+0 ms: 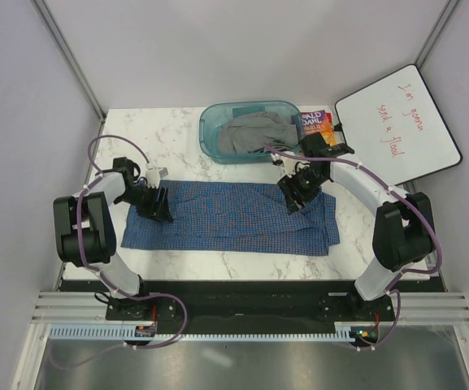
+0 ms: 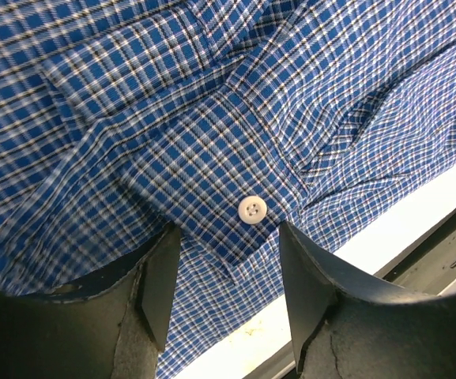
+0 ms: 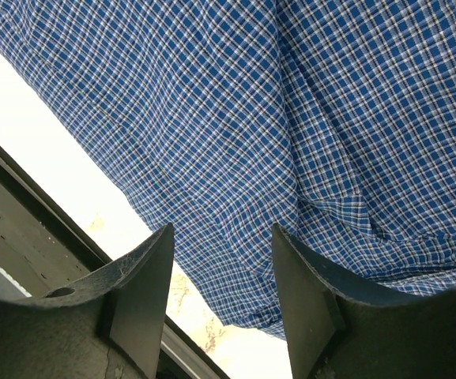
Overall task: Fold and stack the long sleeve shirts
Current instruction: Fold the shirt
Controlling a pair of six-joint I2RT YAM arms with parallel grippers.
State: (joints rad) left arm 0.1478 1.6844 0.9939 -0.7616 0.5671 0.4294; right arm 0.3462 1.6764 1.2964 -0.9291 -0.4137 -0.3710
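One long sleeve shirt (image 1: 234,219), blue fine-checked, lies flat on the marble table (image 1: 161,130) as a long strip. My left gripper (image 1: 159,207) hovers low over its left part. In the left wrist view the left gripper (image 2: 228,264) stands open, and a sleeve cuff (image 2: 204,174) with a white button (image 2: 251,209) lies just beyond the tips. My right gripper (image 1: 297,195) is over the shirt's right part. In the right wrist view the right gripper (image 3: 221,268) is open above the cloth (image 3: 251,118) near its hem, with nothing between the fingers.
A teal bin (image 1: 210,130) holding a grey garment (image 1: 254,134) stands at the back. A book (image 1: 315,126) and a whiteboard (image 1: 397,126) lie to its right. The table's near edge runs just below the shirt.
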